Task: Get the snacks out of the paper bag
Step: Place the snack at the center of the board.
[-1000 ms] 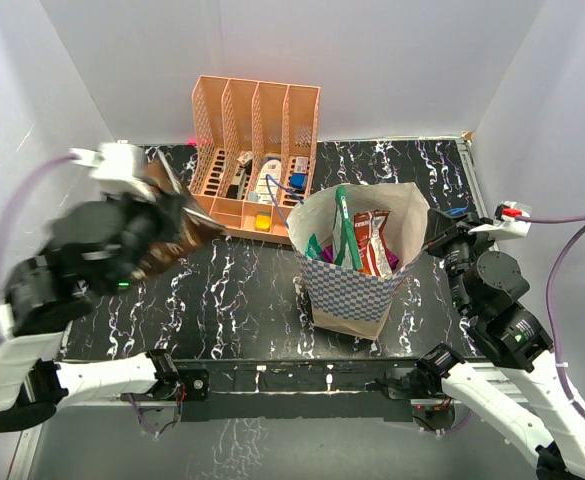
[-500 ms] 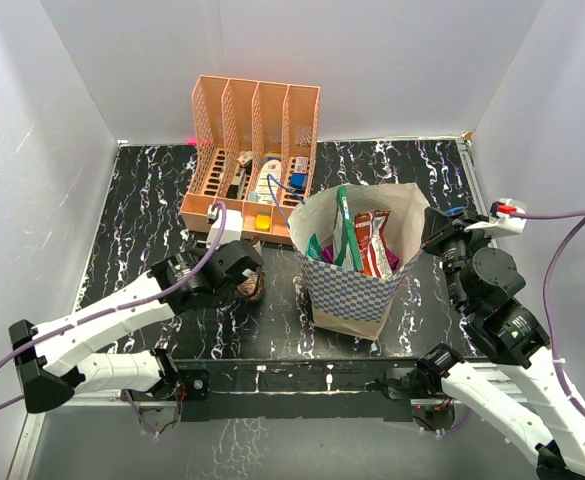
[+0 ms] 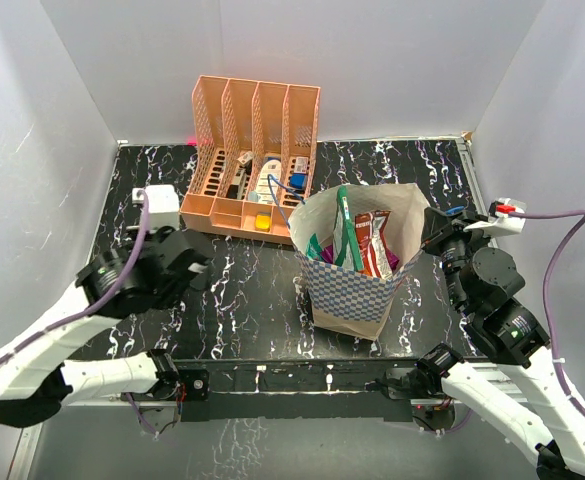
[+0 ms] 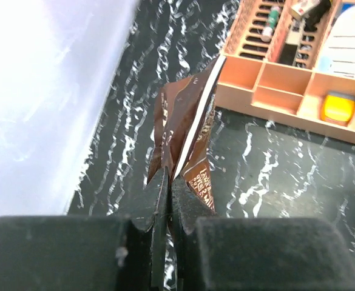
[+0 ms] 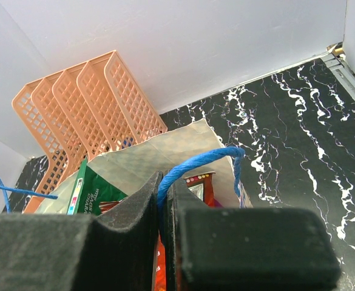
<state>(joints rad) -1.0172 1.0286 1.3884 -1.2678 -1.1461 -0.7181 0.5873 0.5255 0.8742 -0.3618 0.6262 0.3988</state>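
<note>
The paper bag (image 3: 350, 292) stands upright at the table's middle right, blue-and-white checkered outside. Green (image 3: 343, 228), red (image 3: 375, 243) and purple (image 3: 393, 262) snacks stick up inside it. My right gripper (image 3: 435, 236) is shut on the bag's blue rope handle (image 5: 209, 160) at the right rim, and the red packet shows below it. My left gripper (image 4: 168, 182) is shut on the edge of a dark brown packet (image 4: 186, 130), held over the table's left part near the wall. In the top view my left arm (image 3: 142, 275) hides that packet.
An orange perforated file rack (image 3: 257, 150) with small items stands at the back centre; its front trays (image 4: 286, 85) lie just right of the brown packet. White walls close in the left, back and right sides.
My left arm, holding the brown packet, swung down toward the bag's left side, then drew back to the left of the table. The right arm and the bag have not moved.
</note>
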